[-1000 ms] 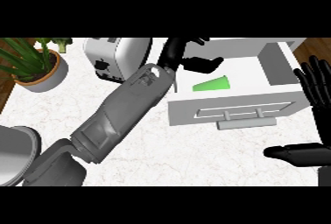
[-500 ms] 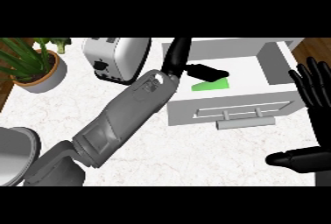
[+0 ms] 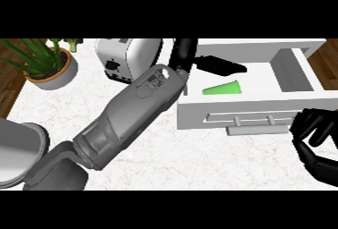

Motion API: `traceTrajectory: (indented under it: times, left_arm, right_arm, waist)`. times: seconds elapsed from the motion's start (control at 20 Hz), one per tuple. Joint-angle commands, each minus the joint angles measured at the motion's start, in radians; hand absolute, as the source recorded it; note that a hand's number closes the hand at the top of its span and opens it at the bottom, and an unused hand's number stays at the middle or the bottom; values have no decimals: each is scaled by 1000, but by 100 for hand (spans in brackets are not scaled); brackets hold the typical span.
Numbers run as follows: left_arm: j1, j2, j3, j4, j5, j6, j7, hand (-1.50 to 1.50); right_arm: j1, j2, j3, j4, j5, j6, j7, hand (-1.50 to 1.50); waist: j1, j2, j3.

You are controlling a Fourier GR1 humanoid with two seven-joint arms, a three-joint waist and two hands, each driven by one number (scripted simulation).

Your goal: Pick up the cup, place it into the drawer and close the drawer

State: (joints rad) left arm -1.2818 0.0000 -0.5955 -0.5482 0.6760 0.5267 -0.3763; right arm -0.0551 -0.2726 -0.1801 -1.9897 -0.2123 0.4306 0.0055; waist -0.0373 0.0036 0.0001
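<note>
head view: finding the cup [image 3: 221, 88] lying inside the open drawer [image 3: 264, 107]. holding the left hand [image 3: 218, 65] spread just above it, pinching nothing. hanging the right hand [image 3: 320, 147] near the handle [image 3: 254, 130], fingers relaxed, apart from it. judging placing done and closing pending: needing to lift the left hand clear, then push the drawer shut.
</note>
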Motion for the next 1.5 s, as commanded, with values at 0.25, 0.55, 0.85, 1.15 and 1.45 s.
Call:
traceTrajectory:
  times: [0.25, 0.55, 0.85, 1.15, 1.45]
  left_arm:
    - [46, 166, 89, -148, 20, -74, 100, -150]
    - [237, 253, 95, -337, 1, -64, 95, -150]
    - [400, 364, 147, -501, 14, -132, 112, -150]
    - [469, 413, 179, -597, 23, -133, 144, -150]
    - [608, 519, 219, -723, 38, -197, 158, -150]
  right_arm:
    - [65, -84, 23, -83, 189, 35, 15, 150]
    - [-4, 1, 166, -25, 434, -93, 84, 150]
    - [-4, 11, 236, 133, 637, -166, -100, 150]
    - [-100, 1, 400, 327, 928, -265, -113, 150]
    - [-271, -18, 415, 638, 1074, -350, -179, 150]
  waist:
    - [44, -12, 0]
    - [78, -12, -1]
    - [66, -6, 0]
    - [79, -4, 0]
    - [91, -1, 1]
